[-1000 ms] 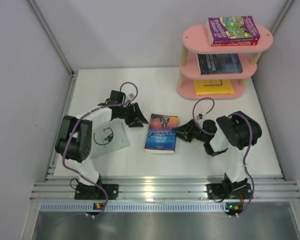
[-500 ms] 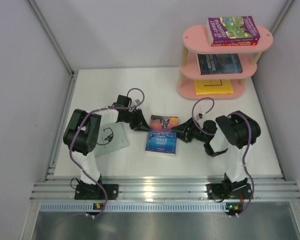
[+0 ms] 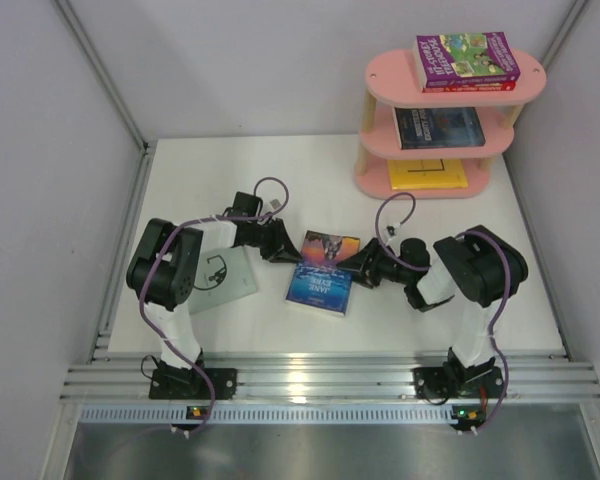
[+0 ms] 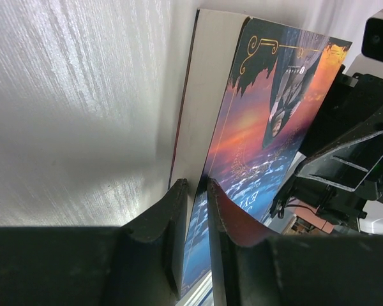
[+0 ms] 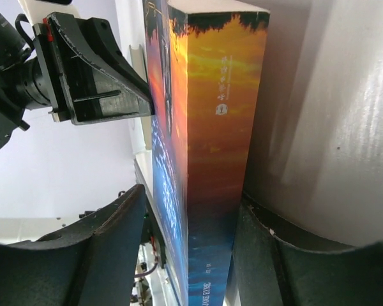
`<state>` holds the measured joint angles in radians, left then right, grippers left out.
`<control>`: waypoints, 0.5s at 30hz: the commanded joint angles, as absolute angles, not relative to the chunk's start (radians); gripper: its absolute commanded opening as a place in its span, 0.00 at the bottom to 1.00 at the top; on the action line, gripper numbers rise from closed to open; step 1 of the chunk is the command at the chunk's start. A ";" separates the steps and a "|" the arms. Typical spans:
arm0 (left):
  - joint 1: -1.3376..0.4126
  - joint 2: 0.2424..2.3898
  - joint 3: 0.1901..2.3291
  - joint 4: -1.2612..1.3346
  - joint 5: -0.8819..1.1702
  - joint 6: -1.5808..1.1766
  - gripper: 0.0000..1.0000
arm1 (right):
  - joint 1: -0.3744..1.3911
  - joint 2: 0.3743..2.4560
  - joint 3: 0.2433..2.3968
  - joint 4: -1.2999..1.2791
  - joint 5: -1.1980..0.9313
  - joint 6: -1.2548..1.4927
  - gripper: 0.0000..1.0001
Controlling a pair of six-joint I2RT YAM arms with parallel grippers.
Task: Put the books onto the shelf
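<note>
Here's the Jane Eyre book (image 3: 321, 272), down on the table (image 3: 230, 180) right between the two arms. Its long axis runs from far to near with a slight slant, and a gripper sits at each long edge.

The left gripper (image 3: 283, 245) comes in from the left, on the page side. Its jaws are drawn in to a thin slit with nothing caught between them, the tips up against the book's edge.

The right gripper (image 3: 363, 266) faces it from the spine side. In the wrist view its fingers (image 5: 108, 236) stand wide, one on the cover side of the orange spine and one on the table side. Whether they're actually pressing on the book can't be told from here.

Now the relation that matters: the shelf (image 3: 385, 75) stands at the far right corner, well apart from the book and on the right arm's side. The purple book (image 3: 467, 58), the navy book (image 3: 438, 126) and the yellow book (image 3: 427, 173) are already on its boards.

So the right gripper is the nearer one for the carry, and it needs a firm hold across the spine first. A pale book (image 3: 235, 285) waits under the left arm.
</note>
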<state>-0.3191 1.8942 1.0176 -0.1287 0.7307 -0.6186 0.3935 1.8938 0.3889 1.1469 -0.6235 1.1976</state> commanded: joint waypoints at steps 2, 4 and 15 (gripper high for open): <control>-0.344 1.899 0.982 -0.110 0.712 -0.621 0.24 | 0.422 1.850 0.419 1.264 -0.678 1.210 0.53; -0.353 1.881 0.976 -0.106 0.709 -0.629 0.23 | 0.425 1.861 0.422 1.304 -0.681 1.236 0.51; -0.356 1.702 1.136 -0.307 0.687 -0.601 0.53 | 0.339 1.773 0.350 1.445 -0.703 1.399 0.00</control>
